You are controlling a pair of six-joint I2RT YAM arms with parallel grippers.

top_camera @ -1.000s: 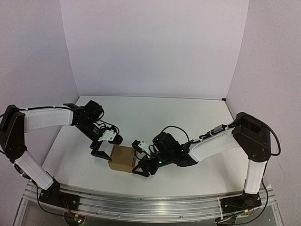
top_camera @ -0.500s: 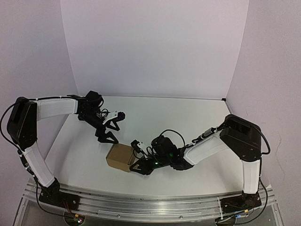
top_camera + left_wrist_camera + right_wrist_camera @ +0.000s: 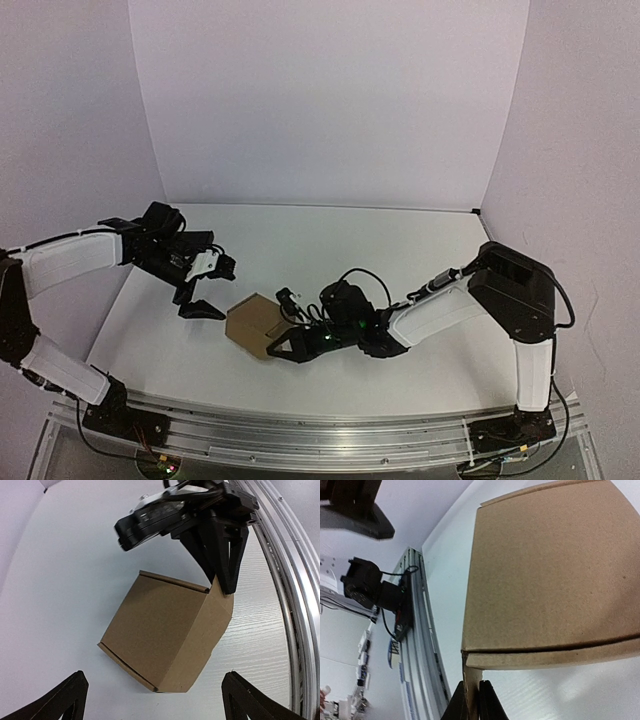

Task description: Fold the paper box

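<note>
Pinching the paper box [image 3: 255, 325] edge in my right claw [image 3: 278, 348], left claw [image 3: 208, 288] hanging spread; folding looking nearly done.

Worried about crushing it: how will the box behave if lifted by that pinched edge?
Probably light: the box looks like thin, hollow cardboard. The right gripper pinches just one thin wall, so it may flex or swing. Flat faces: unlikely to roll.
</note>
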